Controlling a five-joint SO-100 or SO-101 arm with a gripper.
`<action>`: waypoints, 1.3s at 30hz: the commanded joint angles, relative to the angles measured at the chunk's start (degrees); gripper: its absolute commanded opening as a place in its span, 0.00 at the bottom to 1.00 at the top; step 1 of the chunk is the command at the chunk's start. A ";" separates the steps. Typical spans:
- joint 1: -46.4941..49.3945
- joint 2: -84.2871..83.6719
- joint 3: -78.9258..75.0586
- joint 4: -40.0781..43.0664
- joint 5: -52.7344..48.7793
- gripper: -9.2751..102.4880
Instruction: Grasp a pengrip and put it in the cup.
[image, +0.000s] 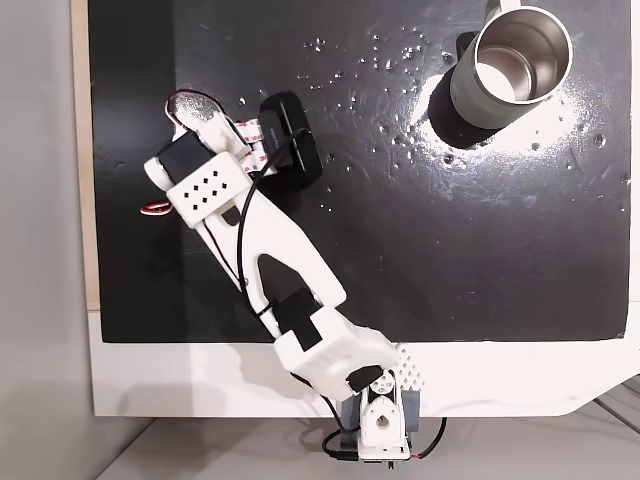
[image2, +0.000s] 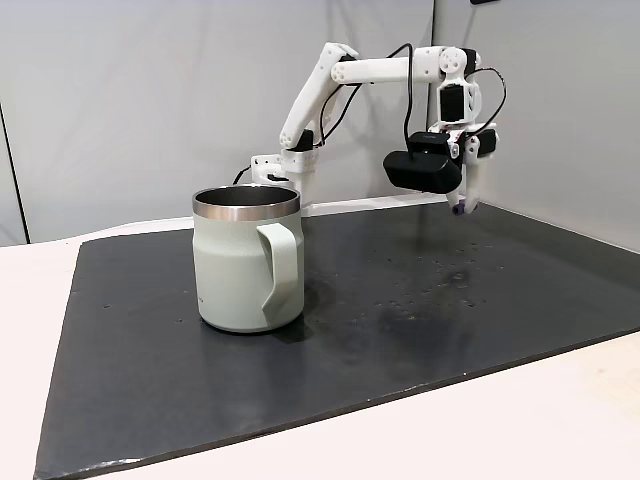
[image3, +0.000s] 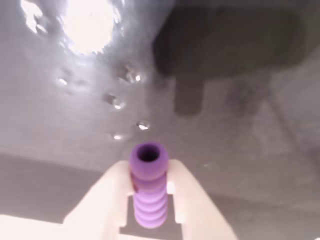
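Jaws closed on pengrip (image3: 148, 192), pinched mid-length between two white fingers (image3: 192, 197), hollow end poking past tips in wrist view. Gripper (image2: 463, 207) held up above black mat (image2: 420, 300), tips pointing down, pengrip just a purple speck at tips in side fixed view. Cup (image2: 247, 258) upright on mat w/ handle toward camera there, well apart from gripper; in top-down fixed view cup (image: 510, 70) sits at upper right, arm (image: 270, 240) reaching to upper left.

Handling, as judgement: prob. very light, soft + rubbery, ribs giving decent friction so slip unlikely. Squashes under pressure; may cling to a finger on release. Mid-body hold across ribs looks right, not at open end. Cup mouth wide vs. pengrip, so drop from above rim should do.
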 joint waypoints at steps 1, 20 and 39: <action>2.46 6.15 -4.31 0.62 -0.26 0.08; 16.52 24.35 -10.11 4.39 -4.39 0.08; 43.86 22.94 -21.80 8.53 -12.30 0.08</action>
